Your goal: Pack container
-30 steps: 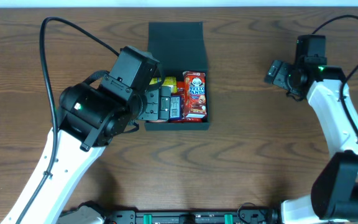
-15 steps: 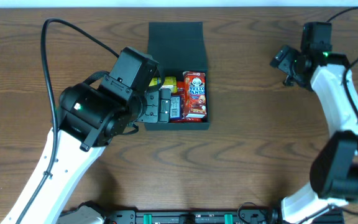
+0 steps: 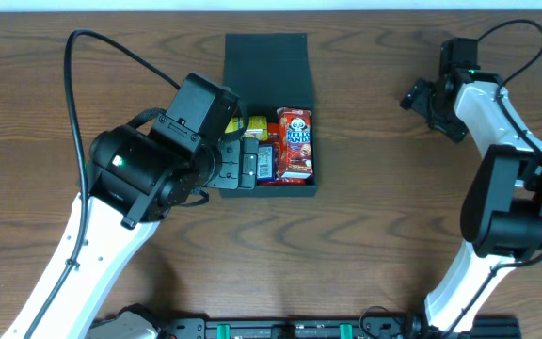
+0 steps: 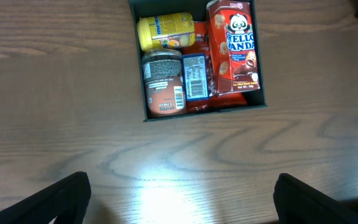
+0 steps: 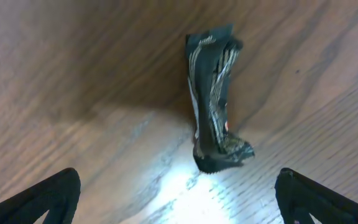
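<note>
- Box point(image 3: 269, 191) sits mid-table toward the far side, lid point(image 3: 266, 61) lying flat behind it so the top is open for loading.
- Inside, packed side by side: yellow can point(image 4: 163, 31), brown jar point(image 4: 163, 84), blue bar point(image 4: 194, 76), red biscuit carton point(image 4: 235, 50). Little room left.
- Left gripper point(image 4: 182, 202) hovers by the box, fingers wide apart, nothing held.
- Right gripper point(image 5: 179, 202) is well apart from the box at far right, fingers apart above a dark crumpled wrapper point(image 5: 215, 106) on the table point(image 3: 365, 245). Prob. lined up to grab it as the next item.
</note>
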Controlling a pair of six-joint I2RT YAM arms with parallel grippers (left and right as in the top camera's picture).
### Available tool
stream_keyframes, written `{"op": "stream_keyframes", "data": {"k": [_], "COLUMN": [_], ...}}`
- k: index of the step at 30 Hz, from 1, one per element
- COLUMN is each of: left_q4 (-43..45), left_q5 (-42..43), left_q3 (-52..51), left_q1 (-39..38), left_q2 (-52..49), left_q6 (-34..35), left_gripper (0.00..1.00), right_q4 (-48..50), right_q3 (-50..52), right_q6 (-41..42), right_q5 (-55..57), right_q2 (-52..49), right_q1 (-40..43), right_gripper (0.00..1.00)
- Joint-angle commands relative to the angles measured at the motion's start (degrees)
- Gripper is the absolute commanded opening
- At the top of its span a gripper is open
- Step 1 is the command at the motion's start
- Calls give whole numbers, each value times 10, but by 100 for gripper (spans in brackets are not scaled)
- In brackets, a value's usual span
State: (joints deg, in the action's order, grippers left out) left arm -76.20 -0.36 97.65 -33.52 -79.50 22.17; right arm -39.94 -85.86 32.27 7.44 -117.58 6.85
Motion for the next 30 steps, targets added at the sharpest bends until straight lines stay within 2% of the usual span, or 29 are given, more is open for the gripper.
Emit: {"op": "stream_keyframes", "data": {"k": [1,9,16,30], "left_q4": [-3,-2,7,10], "left_q5": [0,-1,-1,-1], "left_q3": [1,1,1,1], "left_q1": [1,1,1,1], "left_q2": [1,1,1,1], "left_q6": [-10,-15,-15,-17], "left_gripper": [95,95,95,95], "right_q4": [3,19,31,33], "right_q3": [-12,-12,-9,-9], "right_q6": [16,13,14,13], "right_q5": [18,17,-16,-12], "right_q2": [3,2,-2,-31], "right_q1": [14,40,38,35], "right_gripper": [99,99,99,99]}}
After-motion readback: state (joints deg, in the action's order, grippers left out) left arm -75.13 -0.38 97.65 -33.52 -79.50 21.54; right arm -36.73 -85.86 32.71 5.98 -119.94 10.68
